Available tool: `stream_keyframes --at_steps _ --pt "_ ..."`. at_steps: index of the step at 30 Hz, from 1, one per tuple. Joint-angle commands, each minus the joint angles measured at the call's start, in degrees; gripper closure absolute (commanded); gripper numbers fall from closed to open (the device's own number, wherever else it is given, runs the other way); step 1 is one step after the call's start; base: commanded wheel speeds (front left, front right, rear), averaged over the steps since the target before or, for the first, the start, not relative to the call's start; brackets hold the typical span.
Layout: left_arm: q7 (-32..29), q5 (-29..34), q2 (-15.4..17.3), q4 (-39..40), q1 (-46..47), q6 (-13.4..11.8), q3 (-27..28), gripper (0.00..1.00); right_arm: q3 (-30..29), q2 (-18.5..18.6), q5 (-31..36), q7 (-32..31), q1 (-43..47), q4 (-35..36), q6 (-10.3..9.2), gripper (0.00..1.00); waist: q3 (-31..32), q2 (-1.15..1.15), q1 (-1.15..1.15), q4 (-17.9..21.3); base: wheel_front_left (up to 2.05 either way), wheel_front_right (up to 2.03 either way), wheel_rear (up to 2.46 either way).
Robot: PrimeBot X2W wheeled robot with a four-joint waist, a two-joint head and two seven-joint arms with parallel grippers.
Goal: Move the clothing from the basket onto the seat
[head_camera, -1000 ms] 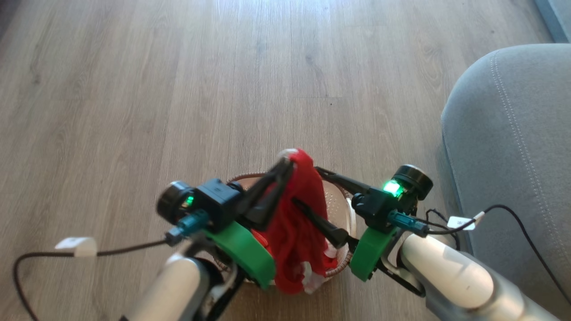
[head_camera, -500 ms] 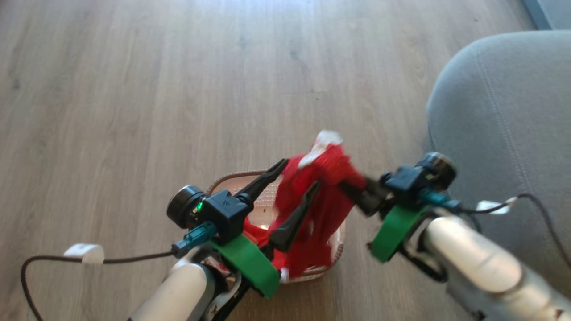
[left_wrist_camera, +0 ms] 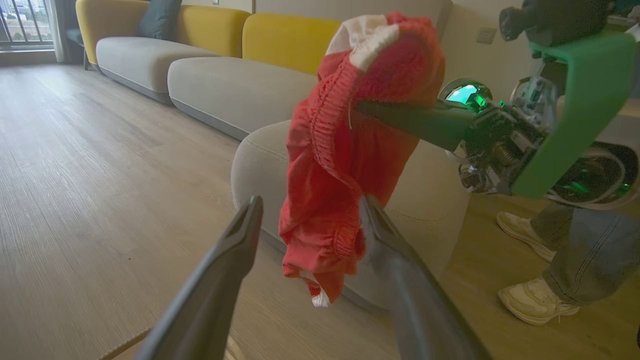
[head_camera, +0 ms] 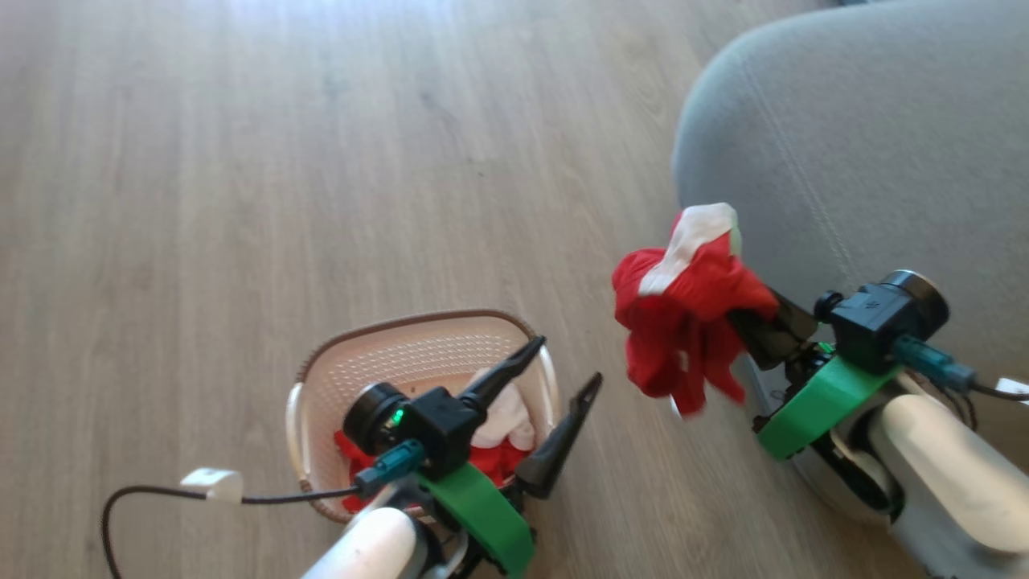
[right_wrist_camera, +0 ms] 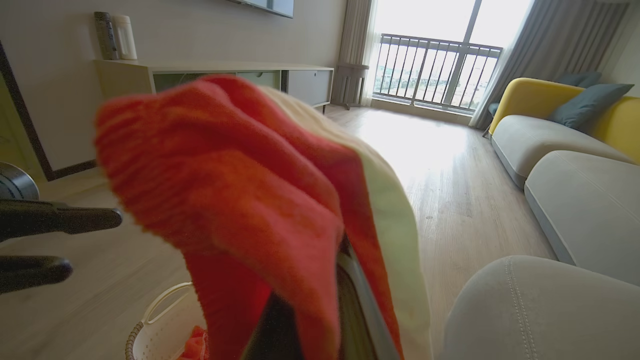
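Right end effector (head_camera: 744, 314) clamps a crumpled red knit garment (head_camera: 683, 322) with white ribbed cuff, just beside the grey seat (head_camera: 868, 145) and its rounded edge. Left end effector (head_camera: 567, 366) gapes empty over the perforated oval basket (head_camera: 402, 322) holding more clothing (head_camera: 498, 418).

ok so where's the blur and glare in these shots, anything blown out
Head view: the red garment is smeared by motion at its lower edge, and sunlight washes out the wood floor along the top. Right wrist view: the garment is too near the lens, so it looks soft, and the balcony window is blown out. Left wrist view: the knit is crisp.
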State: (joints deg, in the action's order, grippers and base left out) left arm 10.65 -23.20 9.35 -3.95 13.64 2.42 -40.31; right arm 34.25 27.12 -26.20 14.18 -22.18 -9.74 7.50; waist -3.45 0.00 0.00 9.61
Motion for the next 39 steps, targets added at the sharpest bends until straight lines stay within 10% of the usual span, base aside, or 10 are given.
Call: stream_keyframes --at_steps 1,11,19,32,39 --pt "0.79 0.12 -0.71 1.36 1.9 0.37 1.3 0.0 -1.49 1.17 0.39 -0.31 -0.06 2.89 -0.01 1.0 -1.38 0.0 0.0 2.11 0.0 0.0 0.0" --pt "1.0 2.16 -1.9 0.04 7.24 1.14 -0.32 0.0 -14.32 1.26 -0.1 -1.63 -0.71 4.47 -0.01 1.0 -10.89 0.0 0.0 3.0 0.0 0.0 0.0" --pt "-0.63 4.03 -0.9 0.67 12.81 1.51 -0.21 0.0 -25.65 1.71 -1.55 -4.91 -17.85 -5.68 -0.01 1.0 -21.59 0.0 0.0 0.91 0.0 0.0 0.0" --pt "2.26 2.93 -3.9 0.21 15.01 -1.08 1.51 0.0 -52.08 16.2 6.64 -14.23 -51.38 -25.99 -0.01 1.0 -34.95 0.0 0.0 -10.25 0.0 0.0 0.0" --pt "3.23 3.42 -2.44 1.49 14.25 -2.23 3.02 0.0 -64.61 19.16 15.15 -14.53 -55.08 -34.06 -0.01 1.0 -40.25 0.0 0.0 -11.96 0.0 0.0 0.0"
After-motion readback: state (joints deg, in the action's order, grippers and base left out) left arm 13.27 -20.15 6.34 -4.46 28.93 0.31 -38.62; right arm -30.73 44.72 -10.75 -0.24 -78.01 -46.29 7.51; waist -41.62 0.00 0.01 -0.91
